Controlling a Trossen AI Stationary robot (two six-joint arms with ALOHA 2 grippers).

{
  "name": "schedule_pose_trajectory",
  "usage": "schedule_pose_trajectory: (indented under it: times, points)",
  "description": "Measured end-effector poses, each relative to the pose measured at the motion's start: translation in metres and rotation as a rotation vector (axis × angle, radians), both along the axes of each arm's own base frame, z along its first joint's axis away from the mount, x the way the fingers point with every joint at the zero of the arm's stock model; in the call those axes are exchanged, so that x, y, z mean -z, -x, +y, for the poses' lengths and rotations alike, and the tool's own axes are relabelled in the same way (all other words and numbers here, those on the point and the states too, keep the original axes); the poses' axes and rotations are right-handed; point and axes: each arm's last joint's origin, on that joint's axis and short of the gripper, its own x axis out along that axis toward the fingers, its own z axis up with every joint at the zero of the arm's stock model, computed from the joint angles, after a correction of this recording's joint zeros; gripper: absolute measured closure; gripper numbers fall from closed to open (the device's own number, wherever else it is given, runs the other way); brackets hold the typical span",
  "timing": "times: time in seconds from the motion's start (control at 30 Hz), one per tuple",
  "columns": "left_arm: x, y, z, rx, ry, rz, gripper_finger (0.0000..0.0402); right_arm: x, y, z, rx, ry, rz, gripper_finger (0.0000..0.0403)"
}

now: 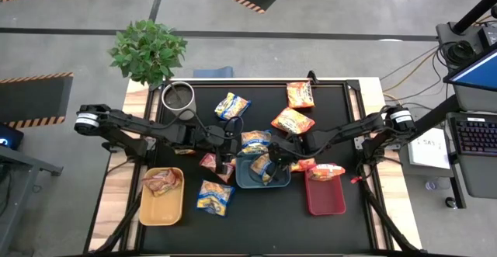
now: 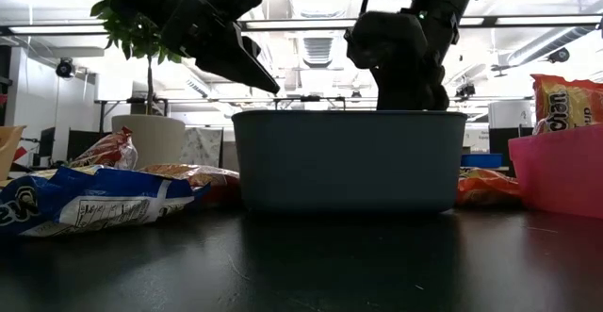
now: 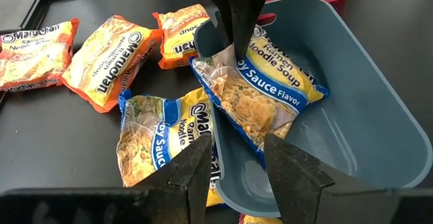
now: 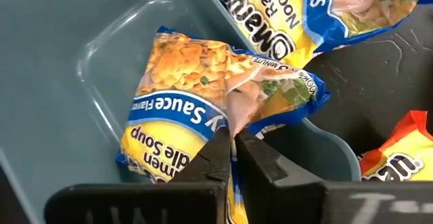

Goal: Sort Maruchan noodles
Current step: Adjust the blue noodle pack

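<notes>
- Blue-and-yellow soy sauce ramen packet (image 4: pixel 203 109) lies tilted inside the blue tray (image 3: pixel 365 95), one end against the tray's wall.
- My right gripper (image 4: pixel 233 158) is pinched tight on that packet's edge, down inside the tray.
- My left gripper (image 3: pixel 237 166) hangs just beside the tray's rim, fingers parted, holding nothing.
- A second blue-and-yellow packet (image 3: pixel 159 139) lies on the black table (image 3: pixel 40 136), touching the tray's outside.
- Orange packets (image 3: pixel 108 58) lie beyond it.

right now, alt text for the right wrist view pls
The right tool is shut on the edge of a blue-and-yellow soy sauce ramen packet lying in the blue tray. A second blue-and-yellow packet lies against the tray's outside, and an orange packet lies outside on the black table.
</notes>
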Motion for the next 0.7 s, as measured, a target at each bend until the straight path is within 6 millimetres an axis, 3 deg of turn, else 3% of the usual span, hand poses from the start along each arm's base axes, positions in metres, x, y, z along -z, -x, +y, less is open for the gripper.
schedule_pose_trajectory:
  times: [0.4, 0.53, 0.7]
  points:
    - [-0.001, -0.001, 0.000, -0.002, 0.005, -0.010, 0.0281, -0.034, 0.006, 0.006, -0.040, -0.075, 0.149, 0.0394]
    - [-0.002, -0.001, -0.002, 0.035, 0.036, -0.024, 0.0281, -0.038, 0.008, 0.010, -0.030, -0.108, 0.165, 0.0394]
    - [-0.003, -0.002, -0.007, 0.076, 0.052, -0.036, 0.0290, -0.036, 0.006, 0.009, 0.023, -0.021, 0.148, 0.0393]
